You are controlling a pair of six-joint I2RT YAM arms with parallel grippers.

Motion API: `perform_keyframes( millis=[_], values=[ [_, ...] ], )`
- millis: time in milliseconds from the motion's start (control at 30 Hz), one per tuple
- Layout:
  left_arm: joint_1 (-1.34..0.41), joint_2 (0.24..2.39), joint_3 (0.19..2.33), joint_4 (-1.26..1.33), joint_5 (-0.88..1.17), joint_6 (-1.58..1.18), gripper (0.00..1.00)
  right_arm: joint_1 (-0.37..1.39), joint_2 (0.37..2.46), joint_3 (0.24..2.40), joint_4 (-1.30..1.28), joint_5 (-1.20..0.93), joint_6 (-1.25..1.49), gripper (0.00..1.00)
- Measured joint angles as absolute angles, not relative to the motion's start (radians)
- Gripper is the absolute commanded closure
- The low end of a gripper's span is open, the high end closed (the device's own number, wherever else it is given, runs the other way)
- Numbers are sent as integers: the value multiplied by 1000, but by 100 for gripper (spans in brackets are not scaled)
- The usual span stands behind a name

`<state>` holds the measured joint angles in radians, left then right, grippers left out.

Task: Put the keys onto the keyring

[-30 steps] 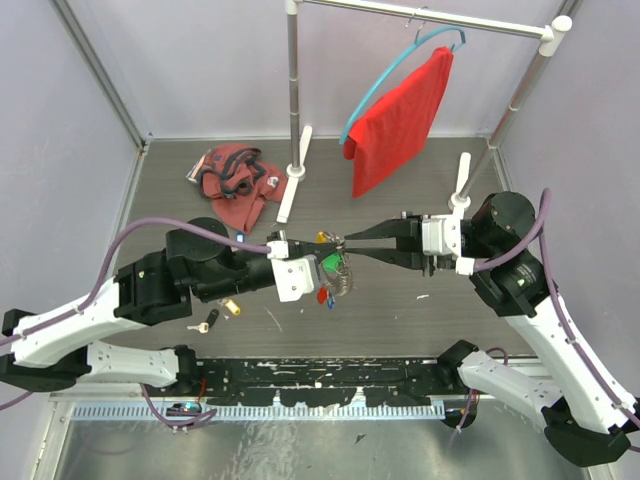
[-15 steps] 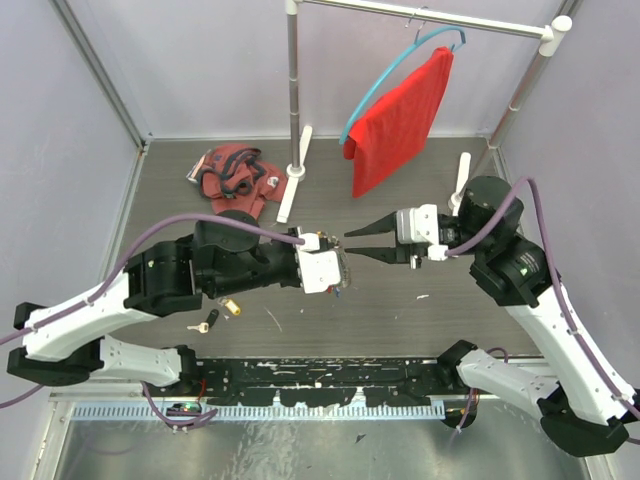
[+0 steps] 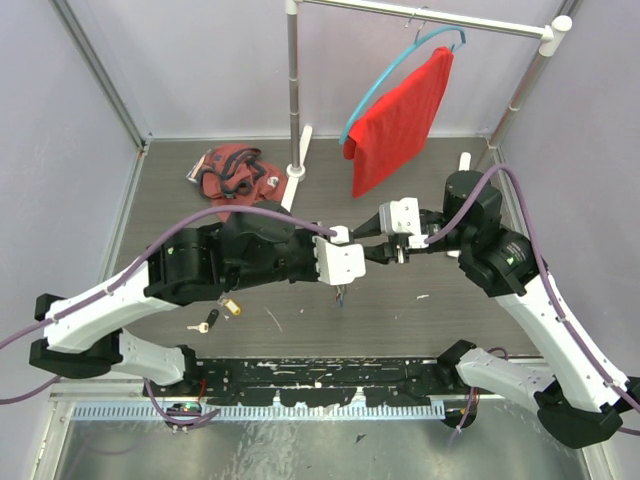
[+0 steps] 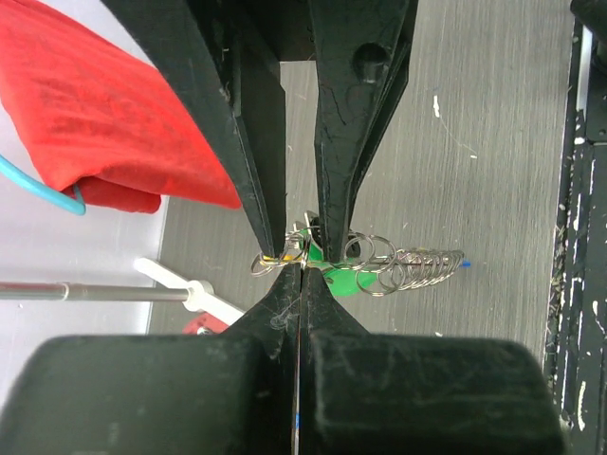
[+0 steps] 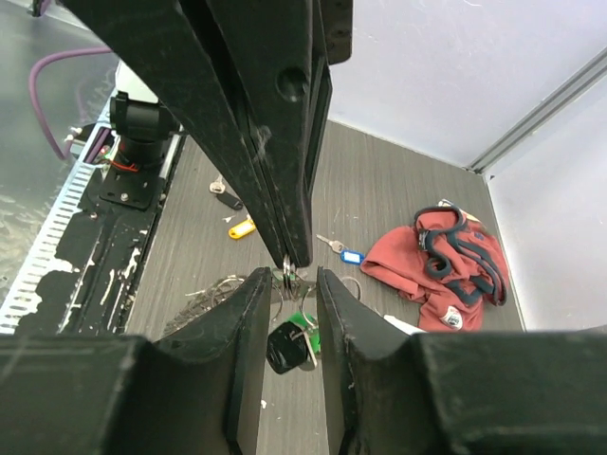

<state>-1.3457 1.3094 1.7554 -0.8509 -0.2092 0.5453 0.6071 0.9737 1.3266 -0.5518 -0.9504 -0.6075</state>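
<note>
My left gripper (image 4: 301, 268) is shut on the keyring (image 4: 268, 262), a cluster of silver rings held above the table mid-scene. From the rings hang a green tag (image 4: 338, 281), a black-headed key (image 5: 285, 347) and a coil of wire rings (image 4: 422, 264). My right gripper (image 5: 289, 277) is open, one finger on either side of the pinched rings and the left fingertips, with a gap on both sides. In the top view the left gripper (image 3: 345, 263) and right gripper (image 3: 372, 245) meet tip to tip. Loose keys lie on the table: yellow tag (image 3: 232, 308), black head (image 3: 207, 322), blue tag (image 5: 351, 256).
A crumpled red cloth with dark straps (image 3: 235, 180) lies at the back left. A clothes rail post (image 3: 292, 90) stands behind, with a red garment (image 3: 400, 115) on a blue hanger. A black perforated strip (image 3: 330, 380) runs along the near edge.
The left arm has carried the keyring right and forward. The right gripper has come left to meet it, opened a little, and now straddles the rings.
</note>
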Motion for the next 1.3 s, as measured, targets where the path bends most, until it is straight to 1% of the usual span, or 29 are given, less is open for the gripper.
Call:
perform_keyframes(
  millis=[100,267,567,733,800,867,933,967,1000,1067,1100,1167,1300],
  values=[
    [-1346,1351,1805,-908,-221,546,100,615,976,1327,-553,-949,-606,70],
    [-1346,1375,1827,-957,-231,546,100,626,978,1326,-553,-942,-604,73],
    [-1346,1376,1833,-975,-236,549,100,637,1000,1326,-563,-918,-613,74],
    [-1346,1376,1834,-977,-241,549,100,640,1007,1326,-573,-916,-627,82],
    [-1346,1376,1834,-980,-242,549,100,640,1009,1326,-575,-916,-630,89],
    [-1346,1376,1834,-981,-245,549,100,640,1009,1326,-579,-918,-633,98],
    [-1345,1376,1834,-981,-248,548,100,640,1009,1326,-583,-918,-637,99],
    [-1345,1376,1834,-982,-249,549,98,641,1008,1326,-585,-918,-638,99],
    [-1345,1376,1834,-981,-250,549,92,641,1008,1326,-585,-918,-638,99],
    [-1345,1375,1834,-979,-249,549,72,641,1007,1326,-583,-918,-638,99],
    [-1345,1374,1832,-974,-249,552,67,641,1005,1326,-580,-916,-638,99],
    [-1346,1362,1820,-950,-247,552,64,640,995,1325,-568,-910,-630,99],
    [-1346,1275,1734,-837,-240,547,64,641,965,1325,-536,-898,-618,99]
  ],
)
